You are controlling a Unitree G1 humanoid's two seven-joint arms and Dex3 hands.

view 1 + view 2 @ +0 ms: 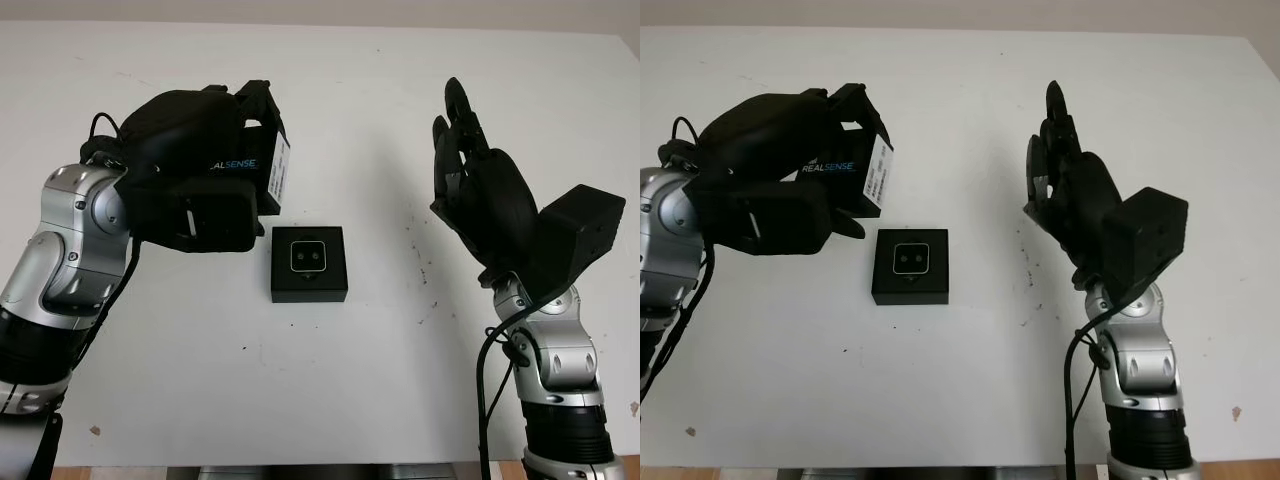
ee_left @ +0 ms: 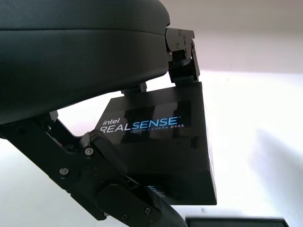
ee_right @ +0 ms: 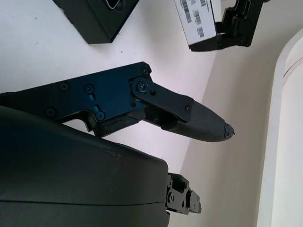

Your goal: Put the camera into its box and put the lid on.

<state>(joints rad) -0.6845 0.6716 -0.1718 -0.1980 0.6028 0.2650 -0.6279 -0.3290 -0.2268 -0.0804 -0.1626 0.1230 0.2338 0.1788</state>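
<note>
**Lid held up beside the open box**

While the box (image 1: pixel 309 263) sits open near the middle of the white table (image 1: pixel 400 90), the camera (image 1: pixel 308 257) lies inside it, its dark, pale-rimmed face with two dark lenses turned upward. The box is black and square, and its walls frame the camera on all sides.

Just left of the box and a little farther back, the left hand (image 1: pixel 190 175) hangs above the table with its fingers (image 2: pixel 182 54) clamped on the lid (image 1: pixel 855 170). The lid is black, printed with "RealSense" lettering on its broad face, and a white barcode label shows on the edge that faces the box. It is tilted, not level, and it is raised clear of the table and off to the side of the box, not over it.

Well to the right of the box, the right hand (image 1: pixel 480 185) is raised above the table, released and holding nothing, its fingers (image 3: pixel 194 120) pointing away from the robot.
</note>
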